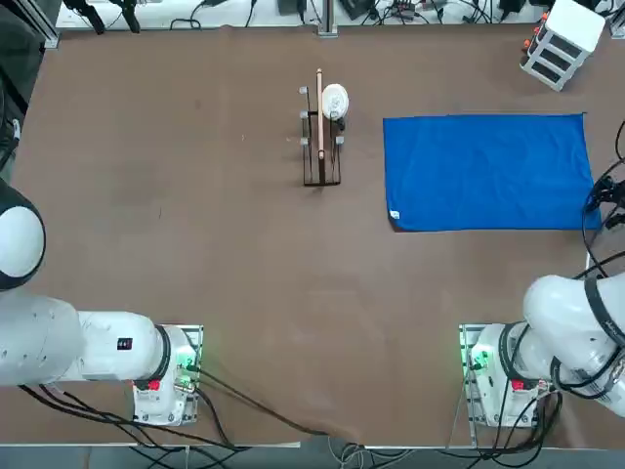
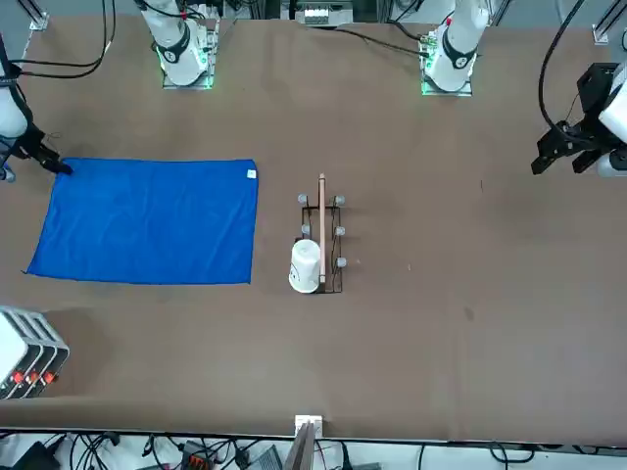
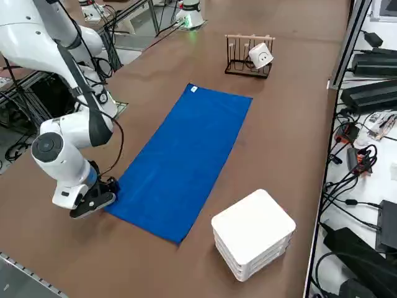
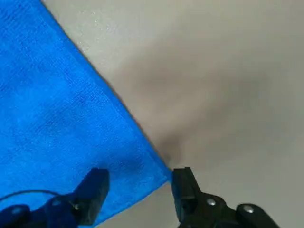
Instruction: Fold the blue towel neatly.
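The blue towel (image 1: 488, 173) lies flat on the brown tabletop (image 1: 264, 274), in front of the right arm, its long axis running left to right. Its white tag (image 1: 395, 214) marks the near-left corner. The right gripper (image 4: 140, 183) is at the towel's near-right corner, jaws open. Only the wrist view shows that corner between them; the right side view adds a white mug (image 3: 260, 56) leaning in a dark rack (image 3: 248, 68).

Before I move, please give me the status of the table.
Right gripper open, over a corner of the blue towel. Towel flat, unfolded. Rack and cup stand apart from it.
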